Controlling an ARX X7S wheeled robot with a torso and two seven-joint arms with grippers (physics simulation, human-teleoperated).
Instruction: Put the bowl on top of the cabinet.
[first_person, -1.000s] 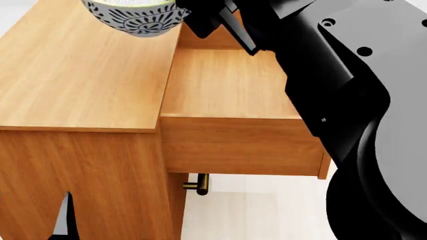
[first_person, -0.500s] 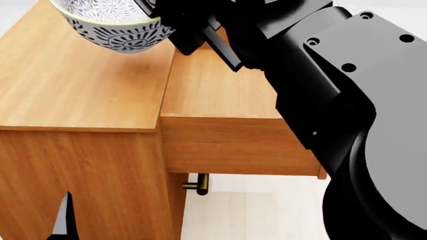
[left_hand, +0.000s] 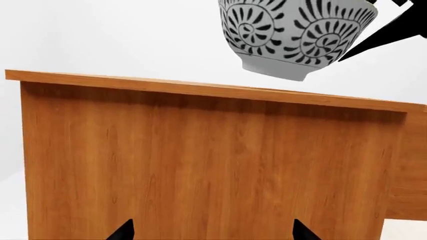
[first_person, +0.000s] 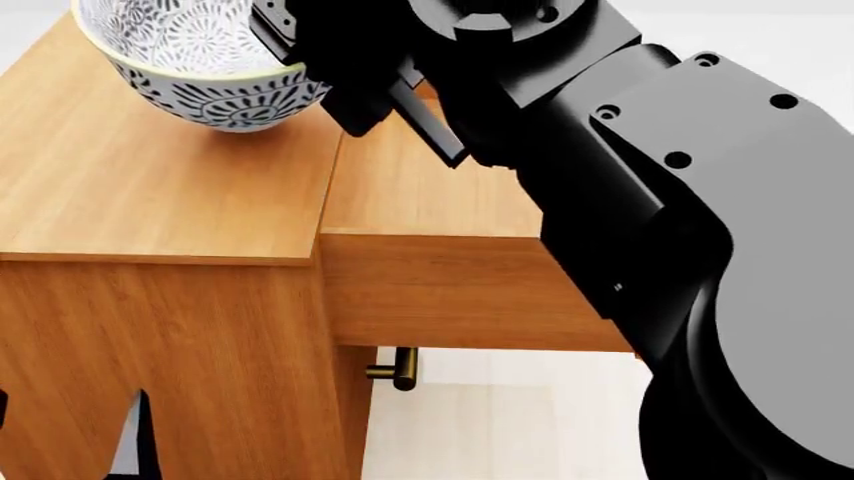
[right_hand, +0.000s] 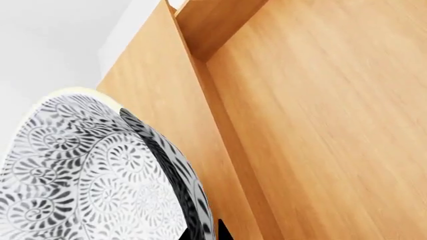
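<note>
The bowl (first_person: 200, 70), white with a dark leaf pattern, hangs tilted a little above the cabinet's flat top (first_person: 160, 190), near its far part. My right gripper (first_person: 296, 62) is shut on the bowl's rim, on the side nearest the open drawer. In the right wrist view one finger (right_hand: 143, 135) lies inside the bowl (right_hand: 87, 175) and the other is outside the wall. The left wrist view shows the bowl (left_hand: 293, 35) clear of the cabinet's top edge (left_hand: 200, 90). My left gripper (left_hand: 212, 235) is open, low in front of the cabinet's side panel, holding nothing.
An open wooden drawer (first_person: 441, 200) juts out beside the cabinet's top, under my right arm. A brass handle (first_person: 395, 370) shows below the drawer. Pale floor (first_person: 494, 420) lies under it. My right arm fills the head view's right half.
My right arm has carried the bowl leftward and nearer over the cabinet's top, away from the drawer. More of the bowl's inside shows now.
</note>
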